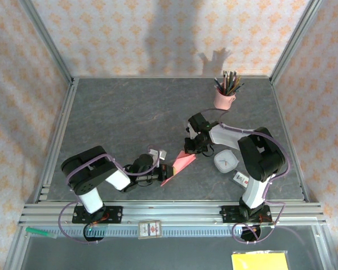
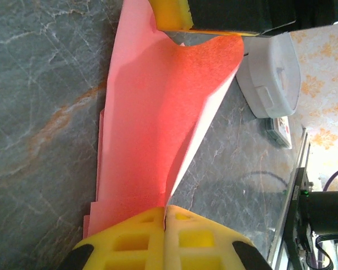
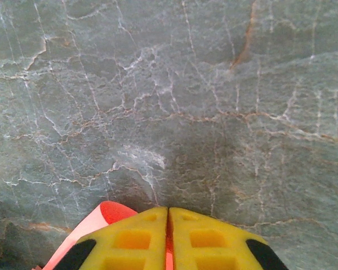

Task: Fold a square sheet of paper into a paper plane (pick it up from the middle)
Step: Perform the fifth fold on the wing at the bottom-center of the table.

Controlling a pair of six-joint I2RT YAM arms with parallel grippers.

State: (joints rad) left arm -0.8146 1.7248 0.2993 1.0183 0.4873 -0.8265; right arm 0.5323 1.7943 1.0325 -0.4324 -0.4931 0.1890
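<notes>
Top external view: the sheet of paper (image 1: 181,165), salmon-pink and creased into a narrow pointed shape, was stretched between the two arms near the front middle of the table (image 1: 129,112). A white rounded-square object (image 1: 225,161) sat near it on the right.
Hold, left gripper (image 1: 162,172): fingers were pressed together on the near end of the sheet. The left wrist view showed the pads (image 2: 149,228) meeting with the paper's edge pinched in the seam.
Hold, right gripper (image 1: 192,151): fingers were likewise closed flat, with a thin pink sliver between the pads (image 3: 208,225). It had the far end.
Sheet state: layered, with one flap bowed upward and glowing translucent. Whether the lower layers touched the stone could not be told.
Handling (judged): very light and limp, stiff only along creases. It would tear or crumple under pull, and slide on the stone.
Where to grip (judged): on a crease or the folded middle, where layers stack. Pinch lightly and avoid tension between the arms.
</notes>
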